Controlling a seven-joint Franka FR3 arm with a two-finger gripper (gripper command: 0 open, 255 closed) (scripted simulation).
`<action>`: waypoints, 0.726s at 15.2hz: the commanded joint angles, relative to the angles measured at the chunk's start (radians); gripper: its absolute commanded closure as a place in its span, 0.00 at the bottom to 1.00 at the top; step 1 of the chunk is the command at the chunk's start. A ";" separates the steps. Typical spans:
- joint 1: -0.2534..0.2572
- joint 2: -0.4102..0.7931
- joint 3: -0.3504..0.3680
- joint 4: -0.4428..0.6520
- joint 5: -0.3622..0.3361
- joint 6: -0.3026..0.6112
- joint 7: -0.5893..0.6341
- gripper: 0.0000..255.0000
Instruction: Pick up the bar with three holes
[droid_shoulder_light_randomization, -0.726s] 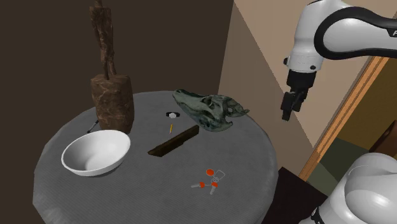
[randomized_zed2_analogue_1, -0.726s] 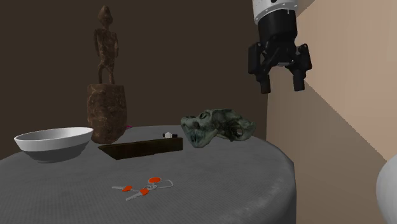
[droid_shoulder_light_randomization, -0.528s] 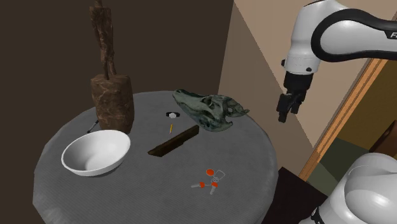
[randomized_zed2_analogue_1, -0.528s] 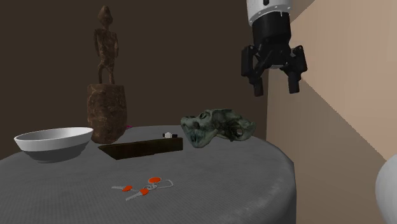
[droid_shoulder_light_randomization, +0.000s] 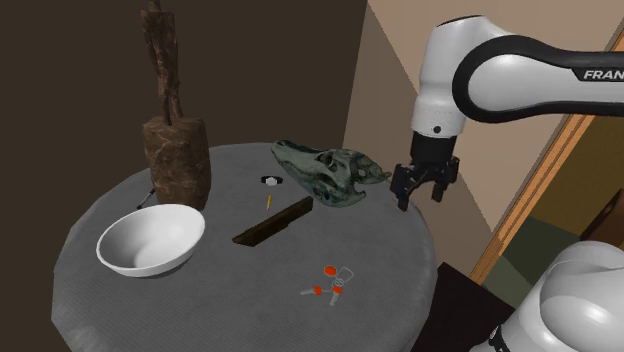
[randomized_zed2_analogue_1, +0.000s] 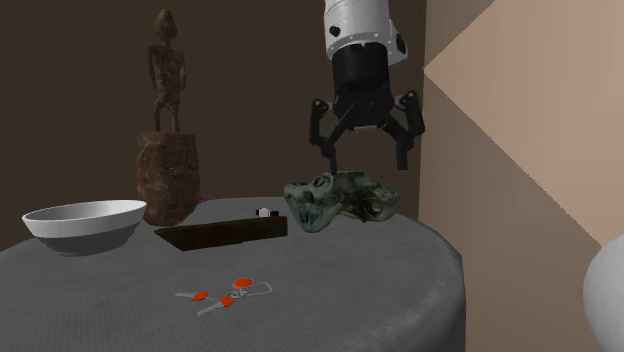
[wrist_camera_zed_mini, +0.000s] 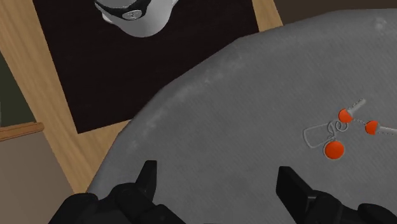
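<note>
1. The gripper (droid_shoulder_light_randomization: 420, 198) is pictured with fingers spread apart and empty, pointed down above the round table's (droid_shoulder_light_randomization: 390, 250) edge at the shoulder view's right.
2. The dark bar (droid_shoulder_light_randomization: 274, 222) is seen lying flat near the table's middle, well apart from the gripper; its holes cannot be made out.
3. The white arm (droid_shoulder_light_randomization: 500, 75) is bent over from above.

We record: dim overall; tabletop (droid_shoulder_light_randomization: 385, 245) a flat, muted grey; white bowl (droid_shoulder_light_randomization: 150, 240) brightest; brown wall (droid_shoulder_light_randomization: 260, 70) in deep shade; tan wall (randomized_zed2_analogue_1: 530, 120) beside it split by a diagonal shadow.
</note>
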 joint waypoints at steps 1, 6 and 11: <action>-0.012 0.039 0.057 0.010 0.040 0.038 0.114 0.00; -0.058 0.176 0.193 0.073 0.100 0.140 0.380 0.00; -0.122 0.355 0.324 0.173 0.095 0.244 0.654 0.00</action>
